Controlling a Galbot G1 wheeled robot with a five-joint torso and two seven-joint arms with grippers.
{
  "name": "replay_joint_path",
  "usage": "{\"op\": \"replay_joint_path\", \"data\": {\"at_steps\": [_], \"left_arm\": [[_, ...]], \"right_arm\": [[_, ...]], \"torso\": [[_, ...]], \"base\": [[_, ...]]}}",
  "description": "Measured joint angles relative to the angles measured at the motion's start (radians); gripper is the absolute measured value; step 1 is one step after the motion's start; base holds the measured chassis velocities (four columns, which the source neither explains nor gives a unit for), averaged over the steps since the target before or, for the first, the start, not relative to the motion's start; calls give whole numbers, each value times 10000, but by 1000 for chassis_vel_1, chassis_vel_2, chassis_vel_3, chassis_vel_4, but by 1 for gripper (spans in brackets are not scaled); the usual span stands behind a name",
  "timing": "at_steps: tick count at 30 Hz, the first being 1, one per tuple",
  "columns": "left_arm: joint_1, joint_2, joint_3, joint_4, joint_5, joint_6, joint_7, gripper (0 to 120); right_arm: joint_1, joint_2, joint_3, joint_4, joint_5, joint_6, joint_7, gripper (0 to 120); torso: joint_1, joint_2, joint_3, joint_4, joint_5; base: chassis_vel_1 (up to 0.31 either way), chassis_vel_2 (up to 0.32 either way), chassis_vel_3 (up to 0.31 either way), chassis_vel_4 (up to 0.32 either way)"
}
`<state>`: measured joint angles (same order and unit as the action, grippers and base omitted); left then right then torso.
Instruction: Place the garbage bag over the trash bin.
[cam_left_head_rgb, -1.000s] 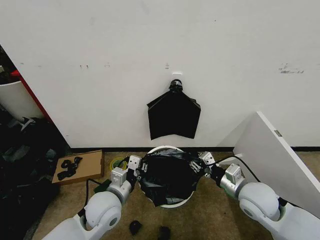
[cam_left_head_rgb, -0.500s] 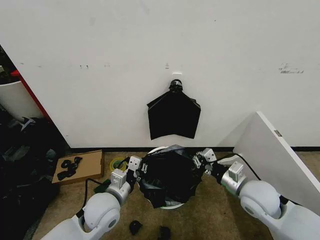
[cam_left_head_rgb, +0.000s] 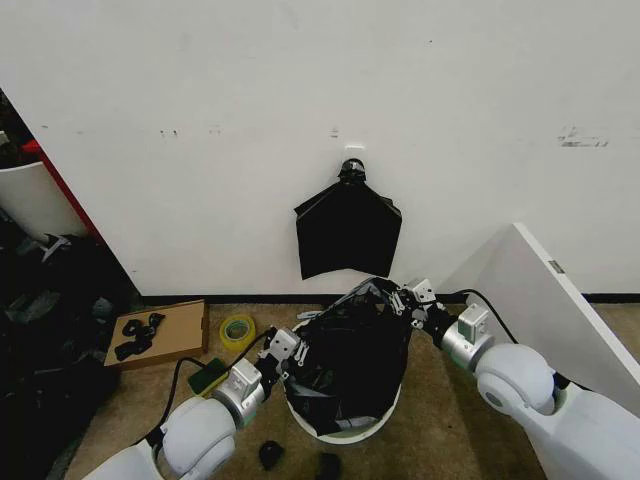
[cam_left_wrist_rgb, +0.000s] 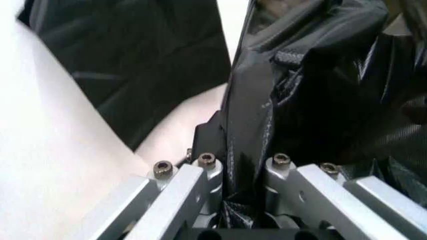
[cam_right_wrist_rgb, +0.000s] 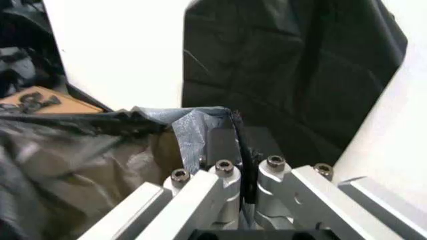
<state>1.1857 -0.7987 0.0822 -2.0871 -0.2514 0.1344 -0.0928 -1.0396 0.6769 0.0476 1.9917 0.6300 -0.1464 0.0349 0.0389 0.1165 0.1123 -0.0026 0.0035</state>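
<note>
Two things mattered here. The trash bin (cam_left_head_rgb: 345, 428) stood on the floor by the wall, its rim showing below the draped plastic. The garbage bag (cam_left_head_rgb: 350, 360) hung over it, thin, glossy, light and floppy (likely slippery, easily torn), so its mouth edge looked the best place to hold. The right gripper (cam_left_head_rgb: 402, 301) was pinched on the film at the bag's upper far edge; the left gripper (cam_left_head_rgb: 284, 360) was clamped on its left side, lower down.
</note>
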Motion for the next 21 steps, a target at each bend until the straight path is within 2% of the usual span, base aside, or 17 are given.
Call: {"op": "replay_joint_path", "data": {"at_steps": [3, 11, 14, 18, 19, 21], "left_arm": [[-11, -74, 22, 139, 390, -428, -52, 4], [125, -315, -224, 331, 431, -1259, -517, 4], [151, -340, -266, 329, 350, -1294, -553, 4], [209, -419, -524, 189, -470, -1279, -690, 4], [208, -421, -560, 139, -674, -1229, -699, 4], [207, -421, -567, 125, -740, -1208, -702, 4]], "right_arm": [[-41, -15, -11, -329, -138, -8, -107, 0], [-516, -56, -49, -787, -103, 5, -386, 0], [-546, -37, -54, -827, -110, 27, -444, 0], [-649, 23, 14, -830, 77, 83, -564, 0], [-684, 20, 76, -740, 356, 103, -597, 7], [-696, 20, 98, -708, 488, 116, -596, 7]], "torso": [[0, 0, 0, 0, 0], [0, 0, 0, -1, 0], [0, 0, 0, -1, 1], [0, 0, 0, 0, 0], [0, 0, 0, -1, 0], [0, 1, 0, -1, 0]], "base": [[0, 0, 0, 0], [0, 0, 0, 0], [0, 0, 0, 0], [0, 0, 0, 0], [0, 0, 0, 0], [0, 0, 0, 0]]}}
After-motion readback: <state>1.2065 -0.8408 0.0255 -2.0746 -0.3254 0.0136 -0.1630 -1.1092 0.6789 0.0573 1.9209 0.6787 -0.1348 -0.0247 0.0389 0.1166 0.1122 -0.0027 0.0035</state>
